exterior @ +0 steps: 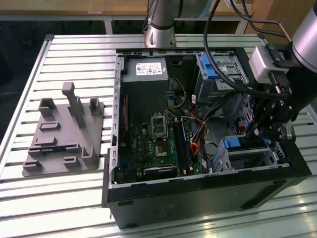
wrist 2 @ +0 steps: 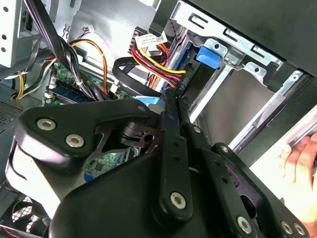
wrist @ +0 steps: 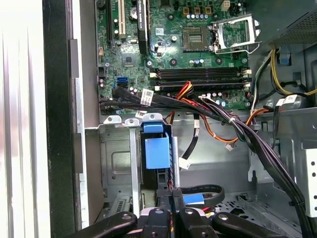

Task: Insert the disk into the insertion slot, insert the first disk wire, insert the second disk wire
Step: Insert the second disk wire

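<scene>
In the exterior view, the black gripper (exterior: 265, 130) hangs inside the open computer case (exterior: 198, 198), low at the exterior view's right, just above the insertion slot (exterior: 247, 156), a small silver cage near the case's front wall. The disk (exterior: 245, 144) sits in that cage, its blue carrier edge showing at the top. In the first wrist view the disk (wrist: 157, 151) stands on edge in the slot (wrist: 116, 163), long axis running down into the cage, blue end facing the camera. The jaws stand close together, pinched at the wire connector beside the disk (whether they truly clamp it I cannot tell). Beyond lie the bundled wires (wrist: 208, 106), then the green motherboard (exterior: 158, 141). A grey fixture (exterior: 64, 139) rests on the slatted worktop (exterior: 59, 198), well apart
</scene>
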`<action>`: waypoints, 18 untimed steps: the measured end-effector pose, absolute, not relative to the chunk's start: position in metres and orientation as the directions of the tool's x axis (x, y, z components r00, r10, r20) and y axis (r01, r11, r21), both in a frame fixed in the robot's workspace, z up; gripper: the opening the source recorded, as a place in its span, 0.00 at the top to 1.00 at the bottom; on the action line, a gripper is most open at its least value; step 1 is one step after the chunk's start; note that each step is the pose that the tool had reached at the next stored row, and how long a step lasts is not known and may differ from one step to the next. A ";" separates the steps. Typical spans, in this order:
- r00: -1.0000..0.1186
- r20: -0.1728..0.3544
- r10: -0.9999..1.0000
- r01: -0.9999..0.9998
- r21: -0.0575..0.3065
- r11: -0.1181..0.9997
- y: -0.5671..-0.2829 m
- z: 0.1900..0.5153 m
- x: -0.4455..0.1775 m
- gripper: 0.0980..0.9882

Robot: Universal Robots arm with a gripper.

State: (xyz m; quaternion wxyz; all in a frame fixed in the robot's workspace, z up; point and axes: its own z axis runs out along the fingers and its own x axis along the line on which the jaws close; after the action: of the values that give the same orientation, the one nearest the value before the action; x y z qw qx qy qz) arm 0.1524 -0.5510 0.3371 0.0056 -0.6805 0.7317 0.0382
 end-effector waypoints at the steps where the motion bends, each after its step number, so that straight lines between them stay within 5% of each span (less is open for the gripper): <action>1: -0.074 -0.060 -0.995 -0.996 0.048 0.071 -0.551 0.337 0.152 0.95; 18: -0.074 -0.060 -0.995 -0.996 0.050 0.071 -0.552 0.334 0.153 0.95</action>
State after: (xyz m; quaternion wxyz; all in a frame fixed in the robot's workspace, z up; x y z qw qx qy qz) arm 0.1529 -0.5517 0.3345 0.0051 -0.6805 0.7318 0.0387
